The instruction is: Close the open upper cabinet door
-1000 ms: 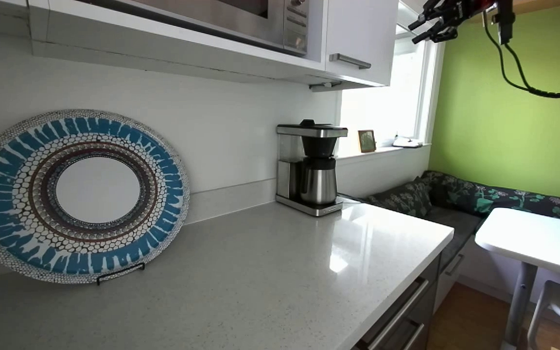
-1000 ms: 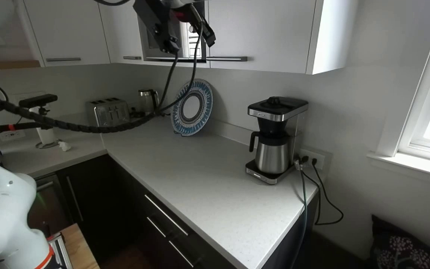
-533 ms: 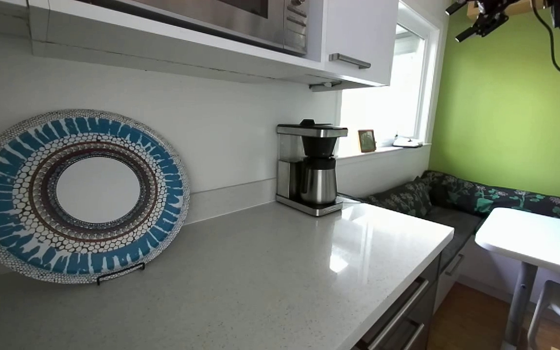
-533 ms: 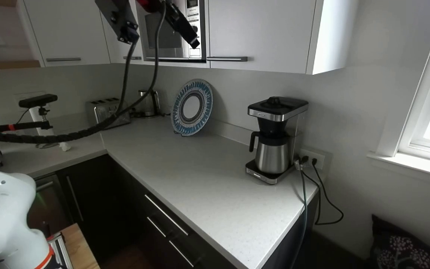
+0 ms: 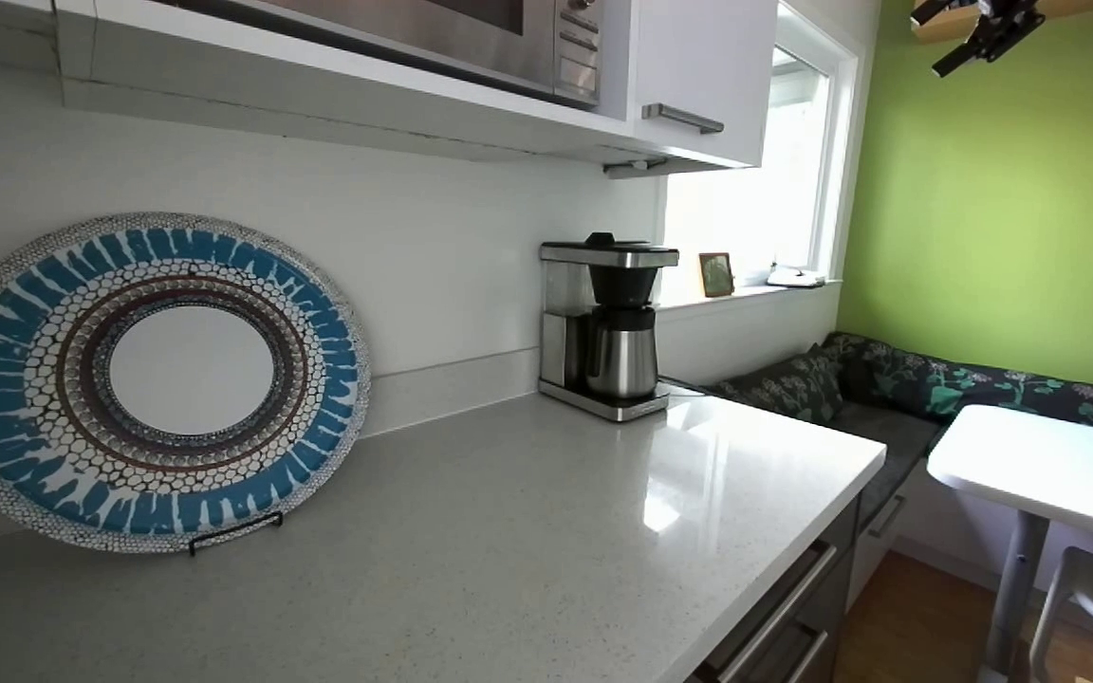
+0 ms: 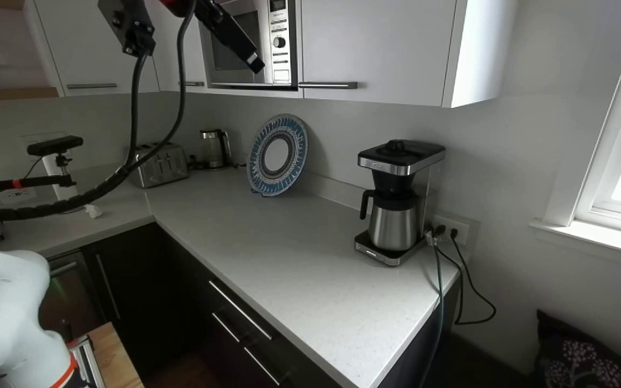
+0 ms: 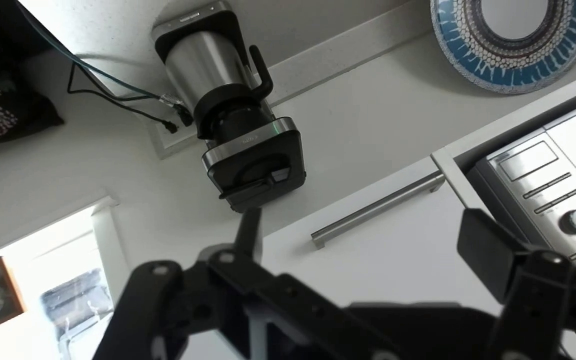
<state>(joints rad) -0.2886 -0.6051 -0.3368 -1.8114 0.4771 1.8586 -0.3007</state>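
The upper cabinet door (image 6: 375,48) is a plain white panel beside the microwave, with a steel bar handle (image 6: 328,85) along its bottom edge. In both exterior views the door (image 5: 698,66) looks flush with its cabinet; I see no gap. Out in front of the cabinets, high up, my gripper (image 5: 935,40) has its two black fingers spread. In the wrist view my gripper (image 7: 368,237) is open, with nothing between its pads (image 7: 485,250). Beyond them lie the door (image 7: 393,250) and handle (image 7: 375,207), apart from the fingers. The door's top is out of view.
A stainless microwave (image 6: 280,40) is built in next to the door. On the counter (image 6: 267,242) stand a coffee maker (image 6: 394,205), a round blue-patterned plate (image 6: 277,156) and a toaster (image 6: 162,164). A thick black cable (image 6: 89,196) hangs from the arm.
My gripper has backed away from the cabinets, toward the right in one exterior view and left in the other. Its fingers have spread wider. The cabinet door has not moved.
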